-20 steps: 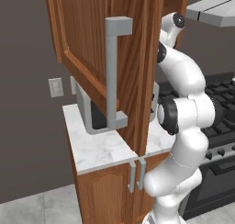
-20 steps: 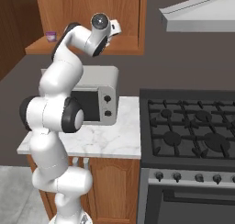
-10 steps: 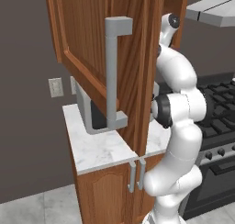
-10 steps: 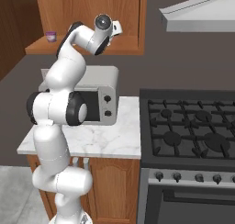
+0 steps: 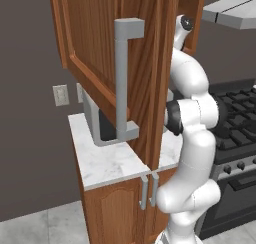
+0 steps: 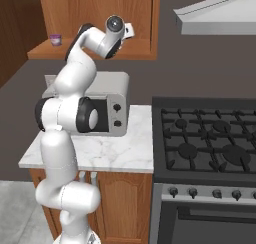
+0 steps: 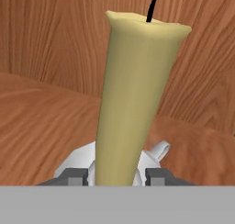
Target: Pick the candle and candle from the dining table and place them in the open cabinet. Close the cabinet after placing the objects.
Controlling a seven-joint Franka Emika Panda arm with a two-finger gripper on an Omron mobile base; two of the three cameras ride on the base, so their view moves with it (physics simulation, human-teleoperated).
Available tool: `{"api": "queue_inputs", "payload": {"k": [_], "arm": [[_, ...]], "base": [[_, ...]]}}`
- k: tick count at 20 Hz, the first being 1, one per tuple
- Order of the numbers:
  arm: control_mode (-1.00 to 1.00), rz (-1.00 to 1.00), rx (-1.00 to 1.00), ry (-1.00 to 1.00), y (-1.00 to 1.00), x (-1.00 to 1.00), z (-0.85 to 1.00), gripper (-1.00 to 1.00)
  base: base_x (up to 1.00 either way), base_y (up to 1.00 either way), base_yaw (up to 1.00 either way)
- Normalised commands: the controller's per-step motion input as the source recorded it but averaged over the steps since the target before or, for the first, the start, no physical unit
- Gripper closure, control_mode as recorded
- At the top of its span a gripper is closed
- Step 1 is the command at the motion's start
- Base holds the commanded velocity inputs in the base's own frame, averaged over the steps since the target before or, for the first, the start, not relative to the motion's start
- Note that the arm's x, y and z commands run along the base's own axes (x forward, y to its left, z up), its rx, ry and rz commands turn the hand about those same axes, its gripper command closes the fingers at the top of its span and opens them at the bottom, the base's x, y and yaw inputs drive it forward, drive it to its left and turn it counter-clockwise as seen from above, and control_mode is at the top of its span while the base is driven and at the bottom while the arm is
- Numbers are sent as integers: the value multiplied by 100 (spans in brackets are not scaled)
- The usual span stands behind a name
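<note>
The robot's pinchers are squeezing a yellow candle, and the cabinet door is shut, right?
Not quite. The gripper does squeeze the yellow candle, but the cabinet door hangs open, as the left base view shows.

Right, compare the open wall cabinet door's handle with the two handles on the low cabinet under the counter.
The wall cabinet door's handle is a long, thick, squared grey bar standing well off the panel; the low cabinet's handles are short and slim. The first is single on a door swung open; the others sit as a pair on shut doors. All are grey and vertical.
</note>
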Motion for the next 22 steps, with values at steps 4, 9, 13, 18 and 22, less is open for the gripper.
{"api": "queue_inputs", "payload": {"k": [4, 9, 13, 18, 22], "arm": [[-100, 0, 2, 0, 0, 26, -19, 100], [-100, 0, 1, 1, 6, 24, -20, -100], [-100, 0, 0, 0, 2, 4, -4, -100], [-100, 0, 0, 0, 0, 0, 0, -100], [-100, 0, 0, 0, 0, 0, 0, -100]], "base": [[0, 0, 0], [0, 0, 0], [0, 0, 0], [0, 0, 0], [0, 0, 0]]}}
